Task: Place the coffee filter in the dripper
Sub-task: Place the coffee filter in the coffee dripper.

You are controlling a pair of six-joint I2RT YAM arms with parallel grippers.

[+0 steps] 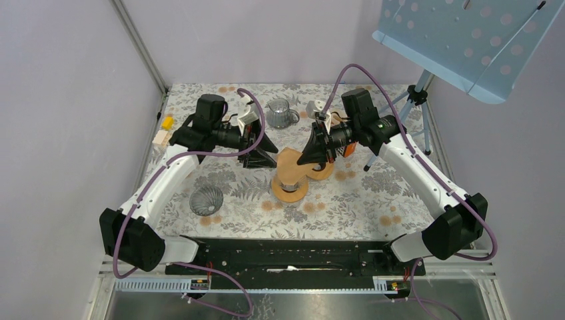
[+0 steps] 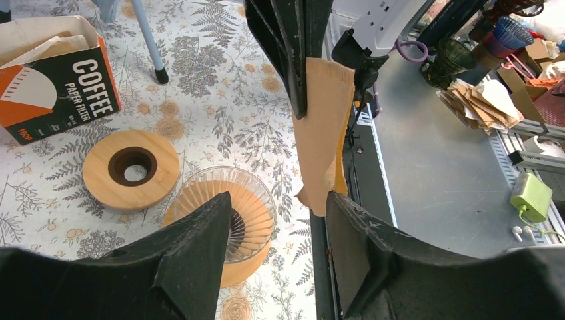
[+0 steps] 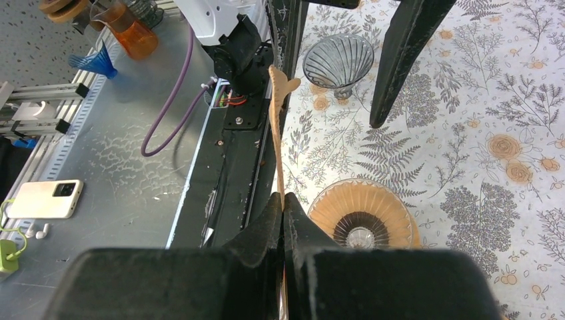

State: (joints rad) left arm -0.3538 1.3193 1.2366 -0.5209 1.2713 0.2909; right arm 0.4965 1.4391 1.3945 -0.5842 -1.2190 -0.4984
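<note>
My right gripper point(image 3: 283, 200) is shut on a brown paper coffee filter point(image 3: 278, 127), which shows edge-on in the right wrist view and hangs as a flat folded sheet point(image 2: 324, 127) in the left wrist view. The glass dripper point(image 2: 248, 212) sits on a round wooden base on the table, below and beside the filter point(image 1: 292, 167). Next to the filter, my left gripper point(image 2: 276, 230) stands open, and the filter's lower tip hangs just in front of its right finger point(image 2: 363, 247). In the top view the left gripper point(image 1: 265, 155) and right gripper point(image 1: 305, 159) face each other over the dripper point(image 1: 290, 189).
A second glass dripper point(image 1: 206, 200) lies at the front left. A glass carafe point(image 1: 280, 113) stands at the back. The orange and black filter box point(image 2: 53, 80) and a wooden ring point(image 2: 131, 169) lie near the dripper. A tripod point(image 1: 413, 100) stands at the back right.
</note>
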